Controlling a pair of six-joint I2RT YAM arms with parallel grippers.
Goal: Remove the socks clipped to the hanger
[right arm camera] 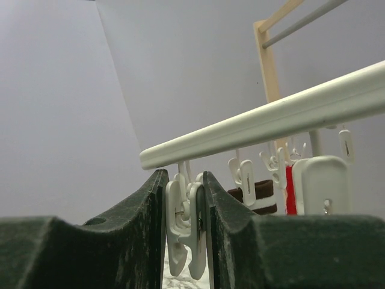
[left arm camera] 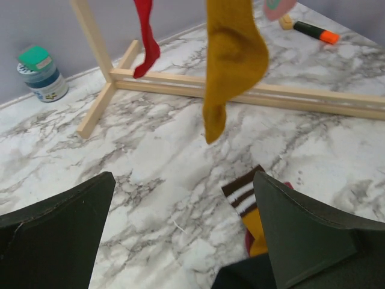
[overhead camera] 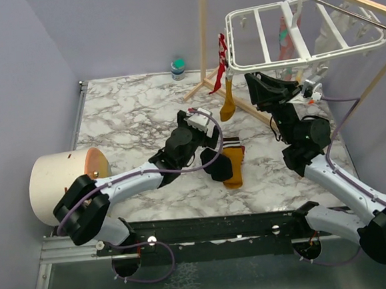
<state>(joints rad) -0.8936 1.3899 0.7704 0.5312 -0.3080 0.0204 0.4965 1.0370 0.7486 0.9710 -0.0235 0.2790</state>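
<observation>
Top external view says we're partway there. A mustard sock with a striped cuff (overhead camera: 233,160) is lying on the table (overhead camera: 130,116) in front of the left arm. The hanger (overhead camera: 291,33), up on the wooden rack (overhead camera: 204,36), still has a red sock (overhead camera: 222,60), a second mustard sock (overhead camera: 228,103) and a pink-and-teal one (overhead camera: 283,35) clipped on, so I'd guess more is left than done.

Left fingers (left arm camera: 60,235) are spread wide and empty, hovering well above the sock on the table.

Right wrist cam gives the closest look at that arm's job: right fingers (right arm camera: 126,241) squeezed onto a white clip (right arm camera: 186,229) under the hanger's bar. I can't see a sock in that clip.

Left wrist cam gives the low angle. The red and mustard toes dangle clear of the table, which you can't judge from above.
</observation>
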